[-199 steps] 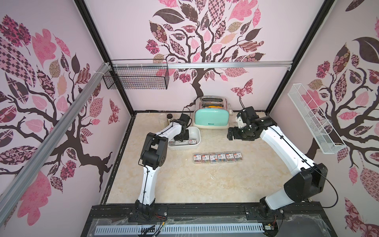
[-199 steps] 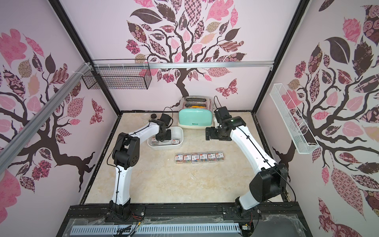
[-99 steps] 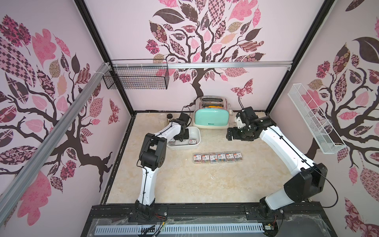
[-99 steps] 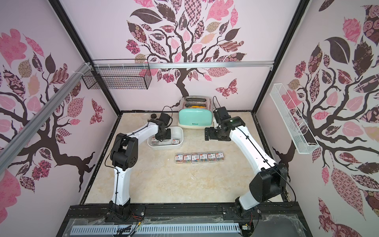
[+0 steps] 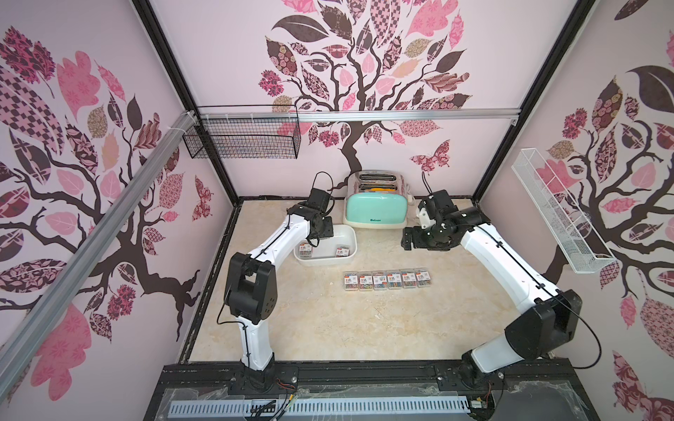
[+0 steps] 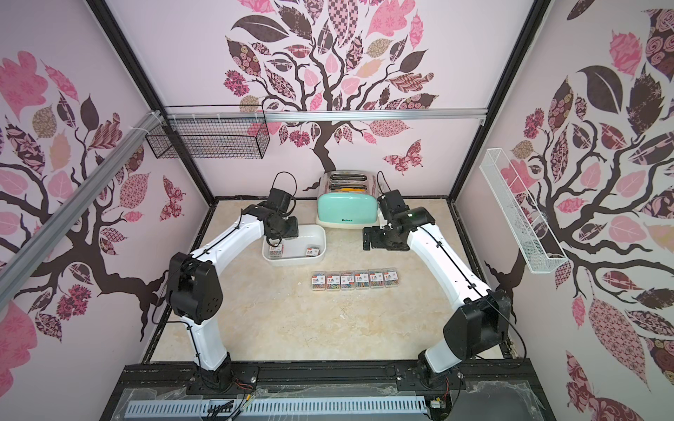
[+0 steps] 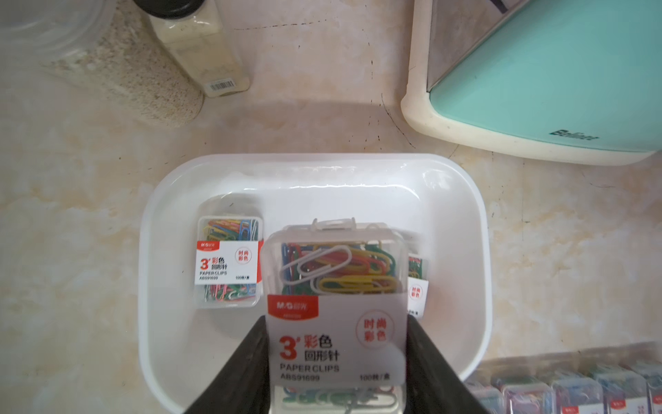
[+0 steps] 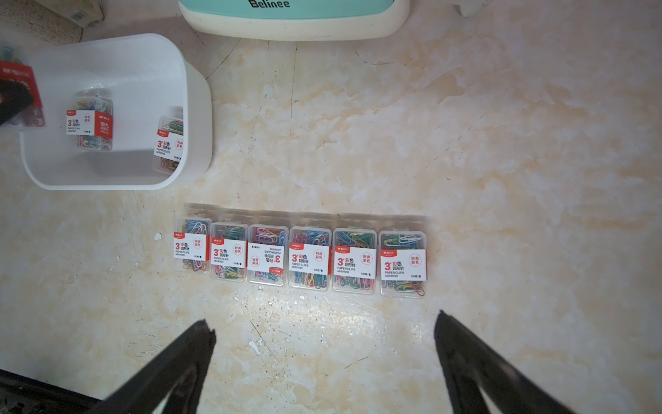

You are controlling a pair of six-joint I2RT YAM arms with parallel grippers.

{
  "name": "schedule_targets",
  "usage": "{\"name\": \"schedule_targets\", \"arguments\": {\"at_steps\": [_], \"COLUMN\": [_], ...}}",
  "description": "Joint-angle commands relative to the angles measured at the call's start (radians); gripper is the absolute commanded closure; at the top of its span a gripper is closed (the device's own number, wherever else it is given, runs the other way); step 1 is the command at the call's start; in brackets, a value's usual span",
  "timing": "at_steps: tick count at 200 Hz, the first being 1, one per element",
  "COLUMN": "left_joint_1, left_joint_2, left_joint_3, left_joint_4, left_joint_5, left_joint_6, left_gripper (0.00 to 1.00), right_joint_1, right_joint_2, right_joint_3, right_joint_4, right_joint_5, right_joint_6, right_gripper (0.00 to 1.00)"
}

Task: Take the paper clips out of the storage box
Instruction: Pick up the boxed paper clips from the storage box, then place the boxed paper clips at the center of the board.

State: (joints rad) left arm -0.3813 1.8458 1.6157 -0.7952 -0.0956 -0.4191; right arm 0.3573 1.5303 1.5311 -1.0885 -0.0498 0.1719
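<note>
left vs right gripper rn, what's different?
The left gripper is shut on a clip case; the right gripper is open and empty. The left hangs over the box, where two more cases lie; the right hangs over the table, near the row of six cases. Both are black two-finger grippers.

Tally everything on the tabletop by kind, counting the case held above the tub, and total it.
small clear plastic cases of coloured paper clips: 9 (6 in a row on the table, 2 in the white rounded plastic tub, 1 in the jaws of the left gripper)
white rounded plastic tub: 1
mint-green toaster: 1
clear jars: 2
Total: 13
</note>
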Motion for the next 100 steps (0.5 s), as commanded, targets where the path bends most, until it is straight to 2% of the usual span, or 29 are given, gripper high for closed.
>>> {"name": "schedule_targets", "arguments": {"at_steps": [1,63,100], "left_joint_1": [-0.03,-0.121,-0.158], "left_joint_2": [-0.102,-0.388,-0.44], "left_joint_3": [-0.067,-0.37,-0.51], "left_joint_4": [-0.024,-0.034,-0.009], "left_joint_5": [0.013,0.004,-0.001], "left_joint_6": [-0.028,-0.147,-0.189], "left_gripper": [0.52,0.51,0.51], "right_joint_1": [0.01,0.03,0.053], "right_joint_2": [-0.015,-0.039,-0.055], "right_joint_3": [0.012,-0.04,-0.072], "right_joint_4": [0.001,0.027,0.038], "right_joint_5": [0.0,-0.01,-0.009], "right_joint_6": [0.004,0.021,0.031], "right_gripper": [0.01,0.01,0.01]}}
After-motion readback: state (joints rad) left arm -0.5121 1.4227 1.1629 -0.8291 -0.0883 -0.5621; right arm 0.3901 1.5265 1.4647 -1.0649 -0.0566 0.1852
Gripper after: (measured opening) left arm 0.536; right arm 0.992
